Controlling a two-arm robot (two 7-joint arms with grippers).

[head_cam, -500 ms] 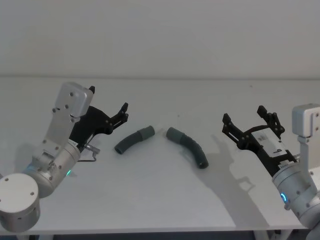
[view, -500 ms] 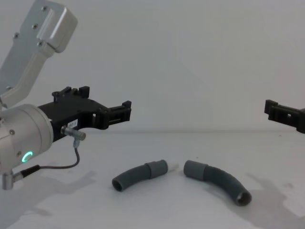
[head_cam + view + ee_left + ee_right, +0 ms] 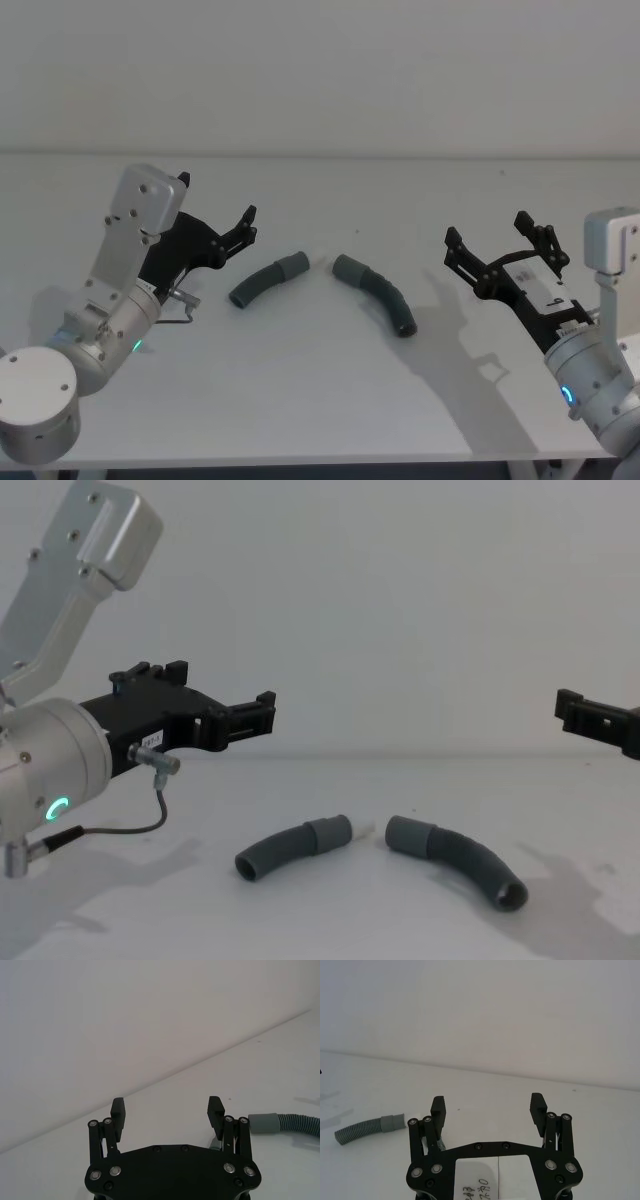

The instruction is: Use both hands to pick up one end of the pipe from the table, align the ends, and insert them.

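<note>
The white table (image 3: 320, 420) has open room on every side of the pipe. The left gripper (image 3: 216, 198) hovers just left of the pieces, fingers spread wide and holding nothing. The right gripper (image 3: 487, 228), well off to the right, gapes equally empty (the chest view cuts it at the edge). Mid-table lie the left hose piece (image 3: 266, 279) and right hose piece (image 3: 378, 290), their cuffs (image 3: 293, 264) facing, near but apart. A white spigot (image 3: 364, 827) pokes from the left one.

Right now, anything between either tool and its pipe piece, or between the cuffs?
Nothing visible. Left tool, open, hangs beside the spigot piece; right tool, open, beside the socket piece; bare table between. The spigot cuff faces the socket cuff across a gap.
</note>
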